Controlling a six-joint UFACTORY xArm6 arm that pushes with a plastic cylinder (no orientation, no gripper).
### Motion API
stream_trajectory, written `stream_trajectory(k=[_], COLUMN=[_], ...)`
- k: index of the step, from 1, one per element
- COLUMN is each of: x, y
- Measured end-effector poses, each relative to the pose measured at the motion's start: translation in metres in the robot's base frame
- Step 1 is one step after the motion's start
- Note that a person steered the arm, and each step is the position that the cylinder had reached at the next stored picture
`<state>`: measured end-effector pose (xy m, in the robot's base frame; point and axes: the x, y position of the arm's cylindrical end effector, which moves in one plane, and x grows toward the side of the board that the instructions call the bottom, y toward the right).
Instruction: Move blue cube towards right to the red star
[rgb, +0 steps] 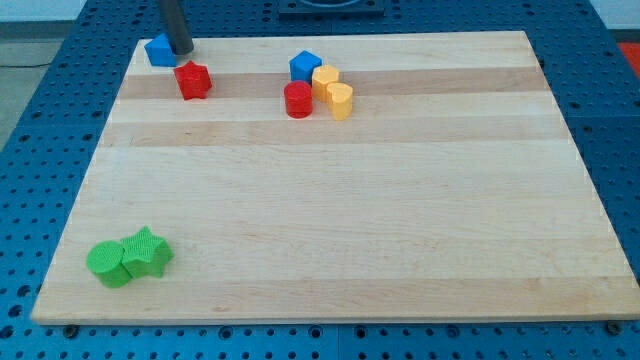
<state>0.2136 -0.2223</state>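
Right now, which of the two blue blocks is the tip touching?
My tip sits against the blue cube at the board's top-left corner, above the red star. The other blue block sits in the centre cluster.

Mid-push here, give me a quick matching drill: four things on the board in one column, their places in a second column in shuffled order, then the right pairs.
Things:
1. blue cube
2. red star
3. my tip
4. green blocks

Places:
A. the view's bottom left corner
B. at the blue cube's right side, by the top edge
C. the view's top left corner, left of the rod
D. just below and right of the blue cube

Pairs: 1-C, 2-D, 3-B, 4-A
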Motion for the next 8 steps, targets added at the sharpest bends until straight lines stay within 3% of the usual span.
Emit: stream_trajectory(k=[3,4,6,8], x=[-0.003,0.009,0.056,0.085], y=[0.214,0.239,0.213,0.146])
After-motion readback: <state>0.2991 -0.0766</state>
